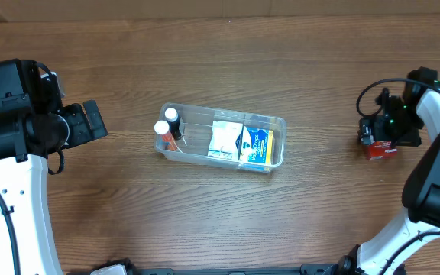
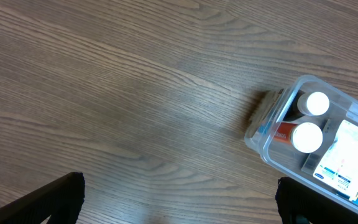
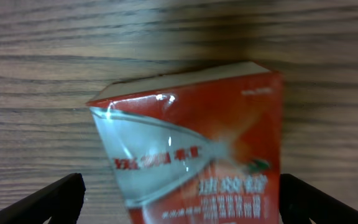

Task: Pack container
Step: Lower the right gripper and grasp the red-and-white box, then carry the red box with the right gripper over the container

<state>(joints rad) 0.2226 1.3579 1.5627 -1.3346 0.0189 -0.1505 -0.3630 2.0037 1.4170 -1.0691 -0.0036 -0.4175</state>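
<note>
The clear plastic container (image 1: 276, 122) sits at about the middle of the wooden table (image 1: 205, 221), long side running 9 to 3 o'clock, tilted slightly off the table's edge. At its 9 o'clock end two white-capped bottles (image 1: 172, 114) stand upright side by side, touching or nearly so. One is a little nearer 12, the other nearer 7. The 3 o'clock half is taken up by a white and blue carton (image 1: 235, 141) with a yellow band along one side, lying flat on the bottom.

The left hand (image 2: 179, 208) hangs above bare wood at 9 o'clock from the container, well apart from it. It is released and grasping nothing, with its two dark fingers (image 2: 58, 199) spread to the bottom corners of the left wrist view. From there the bottle end of the container shows at 3 o'clock, caps facing up, with the carton's corner just behind them.

Over at 3 o'clock from the container, near the table's edge and well apart from it, lies a red box (image 1: 380, 150) with a silvery swoosh and white lettering on its face. The right hand (image 3: 182, 205) is right over this box. It is released too, its fingers (image 3: 48, 202) splayed wide to either side of the box. In the right wrist view the box fills nearly all the space between them. I cannot tell whether the finger at its 3 o'clock side is brushing the cardboard or only just beside it. The box rests on the wood, not lifted.
</note>
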